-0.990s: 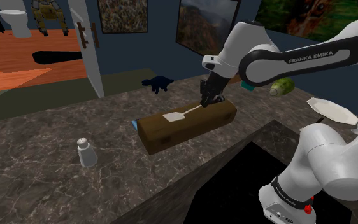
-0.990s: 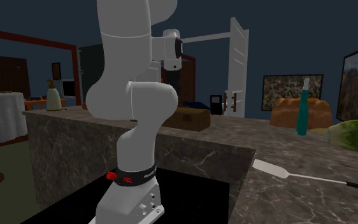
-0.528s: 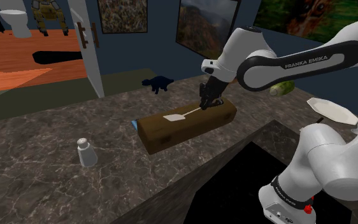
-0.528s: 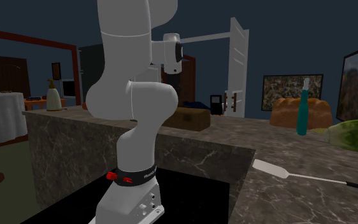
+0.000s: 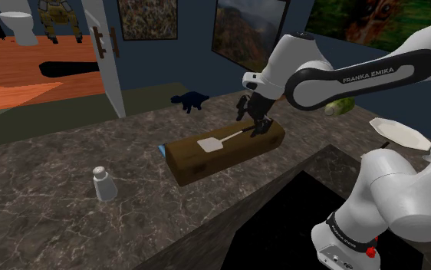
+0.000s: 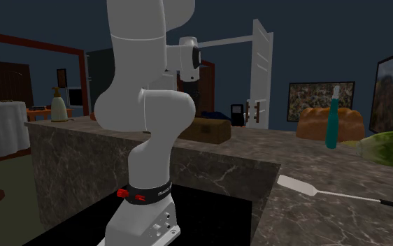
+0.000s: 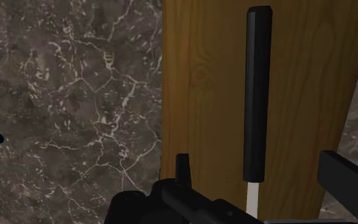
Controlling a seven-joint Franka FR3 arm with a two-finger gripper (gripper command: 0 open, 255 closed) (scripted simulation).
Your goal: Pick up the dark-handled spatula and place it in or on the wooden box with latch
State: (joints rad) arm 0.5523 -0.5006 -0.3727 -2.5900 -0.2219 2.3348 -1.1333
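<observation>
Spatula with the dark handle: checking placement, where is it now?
In the shoulder view's middle the spatula lies atop the wooden box, its handle below the open claw.

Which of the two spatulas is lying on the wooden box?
The black-handled spatula under the open pincer, lying atop the wooden box. The other spatula lies on the counter.

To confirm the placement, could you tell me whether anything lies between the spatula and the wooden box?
Nothing visible does. The spatula lies flat on the wooden box, its dark handle resting directly on the wood. The gripper hangs open over the handle, with its fingers apart on either side and not touching it.
</observation>
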